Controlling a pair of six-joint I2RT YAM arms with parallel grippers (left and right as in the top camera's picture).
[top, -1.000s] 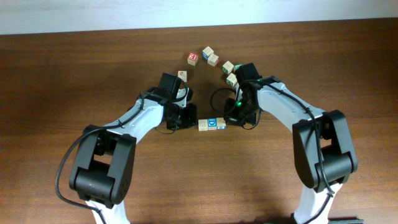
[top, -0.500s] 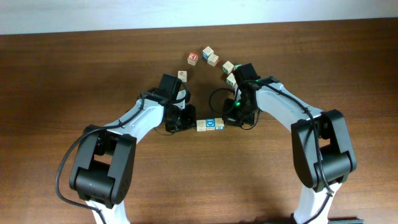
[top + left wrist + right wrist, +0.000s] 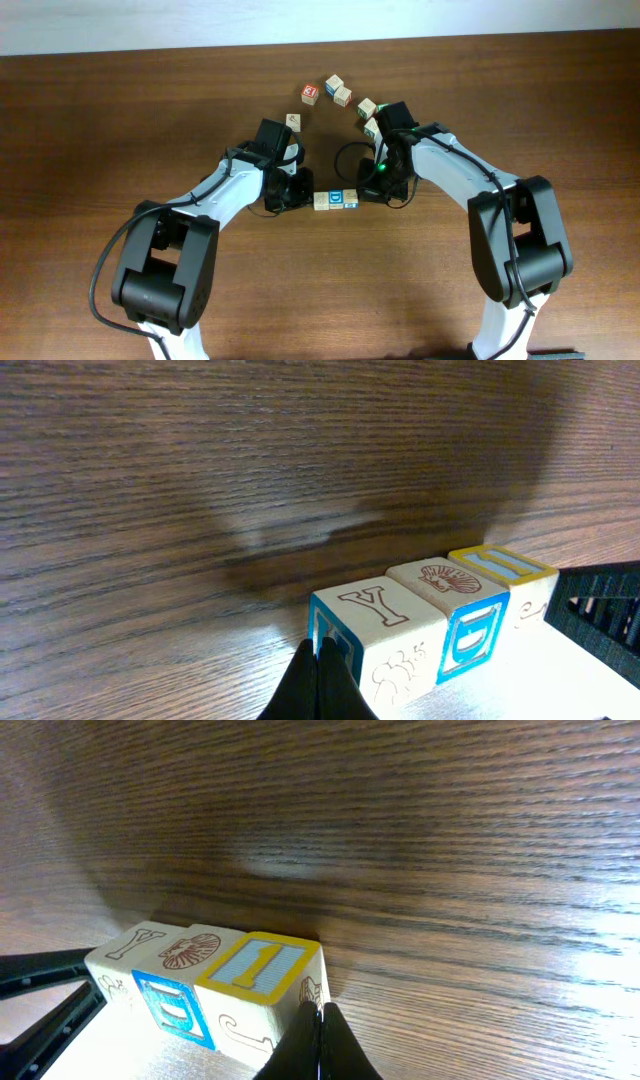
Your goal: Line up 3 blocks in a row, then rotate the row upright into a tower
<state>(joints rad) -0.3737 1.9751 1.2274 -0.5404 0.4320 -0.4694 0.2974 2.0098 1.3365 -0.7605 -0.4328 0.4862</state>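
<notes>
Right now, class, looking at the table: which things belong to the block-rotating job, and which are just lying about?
In the job: row of three blocks, side by side; left gripper and right gripper, both shut, one at each end.
Lying about: red-faced cube; green-faced cube; small cube near the left arm.

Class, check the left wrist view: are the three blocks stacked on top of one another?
No, the three blocks lie side by side in one row on the table.
</notes>
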